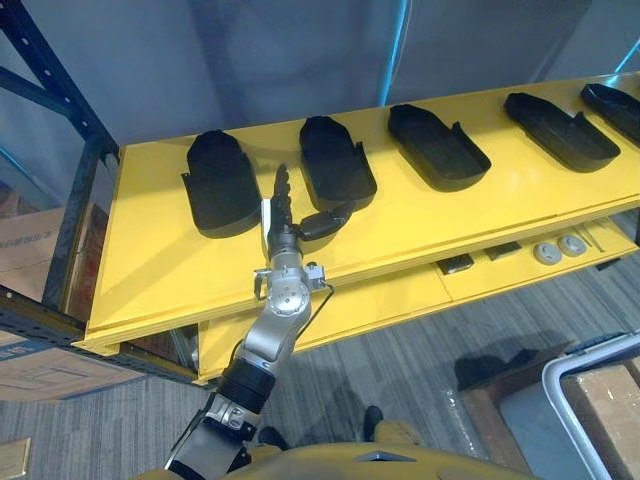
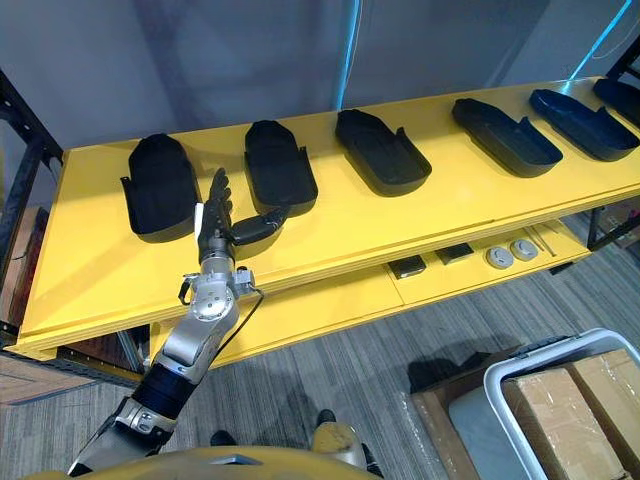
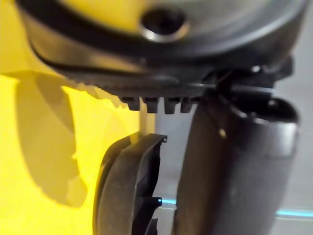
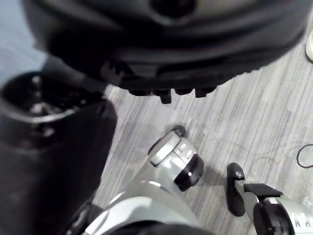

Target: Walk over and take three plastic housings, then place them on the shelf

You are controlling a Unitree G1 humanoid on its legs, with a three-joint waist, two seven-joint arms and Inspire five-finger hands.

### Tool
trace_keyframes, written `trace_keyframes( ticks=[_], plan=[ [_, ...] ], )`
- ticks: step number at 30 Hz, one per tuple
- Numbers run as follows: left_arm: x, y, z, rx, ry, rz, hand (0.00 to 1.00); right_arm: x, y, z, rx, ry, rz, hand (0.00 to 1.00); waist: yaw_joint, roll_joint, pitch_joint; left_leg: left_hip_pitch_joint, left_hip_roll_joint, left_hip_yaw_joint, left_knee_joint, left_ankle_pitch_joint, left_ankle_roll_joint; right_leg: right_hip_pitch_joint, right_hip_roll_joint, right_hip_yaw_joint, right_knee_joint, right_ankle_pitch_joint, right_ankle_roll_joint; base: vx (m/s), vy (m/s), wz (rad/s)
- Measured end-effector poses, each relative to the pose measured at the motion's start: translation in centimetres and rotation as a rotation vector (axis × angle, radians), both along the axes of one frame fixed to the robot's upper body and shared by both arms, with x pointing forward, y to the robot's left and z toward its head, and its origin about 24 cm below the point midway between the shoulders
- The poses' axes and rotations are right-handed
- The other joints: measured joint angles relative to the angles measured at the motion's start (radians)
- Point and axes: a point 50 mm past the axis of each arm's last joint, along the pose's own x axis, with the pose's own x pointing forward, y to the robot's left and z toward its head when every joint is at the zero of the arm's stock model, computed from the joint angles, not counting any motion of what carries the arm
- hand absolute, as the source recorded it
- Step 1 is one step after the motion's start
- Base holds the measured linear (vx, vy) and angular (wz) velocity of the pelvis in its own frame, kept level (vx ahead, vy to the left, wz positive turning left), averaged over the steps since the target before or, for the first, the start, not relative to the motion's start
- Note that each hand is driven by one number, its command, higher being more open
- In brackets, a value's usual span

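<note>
Several black plastic housings lie in a row on the yellow shelf (image 1: 400, 230). The leftmost housing (image 1: 220, 185) and the second one (image 1: 335, 165) lie either side of my left hand (image 1: 285, 225). That hand reaches over the shelf's front part with its fingers straight and holds nothing. Its thumb points toward the second housing's near end. In the left wrist view a housing rim (image 3: 127, 191) shows close beside the thumb (image 3: 234, 166). A third housing (image 1: 437, 147) and others (image 1: 560, 130) continue to the right. My right hand (image 4: 171, 44) hangs over the floor, holding nothing.
A lower yellow shelf holds small dark blocks (image 1: 455, 264) and round silver parts (image 1: 558, 250). A blue rack upright (image 1: 75, 200) and cardboard boxes (image 1: 30, 240) stand at the left. A grey bin with cardboard boxes (image 2: 560, 400) sits on the floor at the lower right.
</note>
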Motion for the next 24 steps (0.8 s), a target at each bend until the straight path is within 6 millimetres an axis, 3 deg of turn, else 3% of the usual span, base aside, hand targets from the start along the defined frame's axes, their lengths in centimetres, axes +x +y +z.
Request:
trace_keyframes(
  ticks=[24],
  plan=[
    [-0.03, 0.85, -0.41, -0.014, 0.053, 0.150, 1.00, 0.14, -0.09, 0.00, -0.002, 0.002, 0.030, 1.00, 0.003, 0.003, 0.001, 0.007, 0.001, -0.012, 0.000, 0.004, 0.004, 0.014, 0.002, -0.005, 0.001, -0.002, 0.000, 0.00, 0.002, 0.00]
  ],
)
